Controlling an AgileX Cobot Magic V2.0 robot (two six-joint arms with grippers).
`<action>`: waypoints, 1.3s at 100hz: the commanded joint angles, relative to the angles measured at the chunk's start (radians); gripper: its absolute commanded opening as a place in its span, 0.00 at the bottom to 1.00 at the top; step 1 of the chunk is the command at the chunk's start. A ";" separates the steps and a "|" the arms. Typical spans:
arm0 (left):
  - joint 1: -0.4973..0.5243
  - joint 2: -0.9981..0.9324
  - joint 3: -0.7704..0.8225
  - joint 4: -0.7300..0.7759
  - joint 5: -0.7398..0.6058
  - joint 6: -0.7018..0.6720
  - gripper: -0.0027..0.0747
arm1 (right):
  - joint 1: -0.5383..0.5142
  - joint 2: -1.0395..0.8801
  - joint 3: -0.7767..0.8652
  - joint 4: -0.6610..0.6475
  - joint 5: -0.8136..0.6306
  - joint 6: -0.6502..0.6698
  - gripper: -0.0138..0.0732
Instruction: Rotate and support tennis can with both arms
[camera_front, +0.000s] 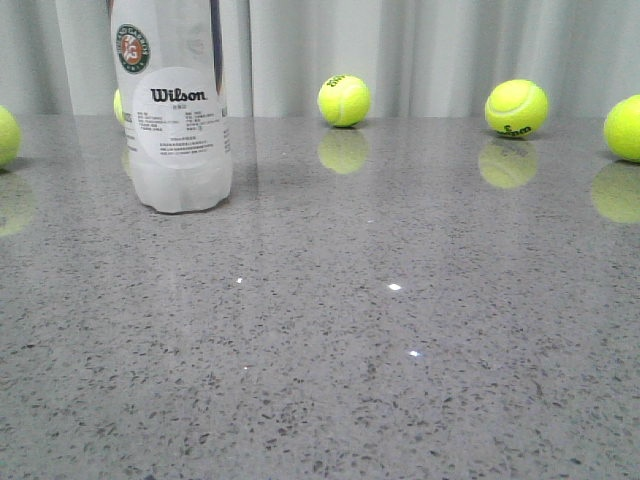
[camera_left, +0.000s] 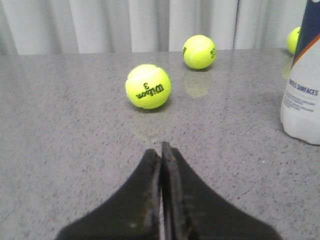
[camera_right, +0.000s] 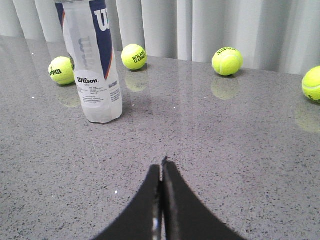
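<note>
Tennis can (camera_right: 93, 65) stands apart from right pincer (camera_right: 161, 167).

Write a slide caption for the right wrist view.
Shut right gripper faces upright clear plastic tennis can on grey table.

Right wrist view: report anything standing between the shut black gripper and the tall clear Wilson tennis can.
Nothing visible does. Bare grey speckled table lies between the right gripper and the upright tall clear plastic tennis can. The yellow-green tennis balls sit beyond the can, near the curtain.
</note>
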 joint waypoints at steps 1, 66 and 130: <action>0.027 -0.079 0.064 0.046 -0.091 -0.090 0.01 | -0.002 0.007 -0.026 0.012 -0.068 -0.008 0.09; 0.039 -0.285 0.232 0.046 -0.080 -0.097 0.01 | -0.002 0.011 -0.026 0.012 -0.067 -0.008 0.09; 0.039 -0.285 0.232 0.046 -0.080 -0.097 0.01 | -0.002 0.011 -0.017 0.010 -0.089 -0.009 0.09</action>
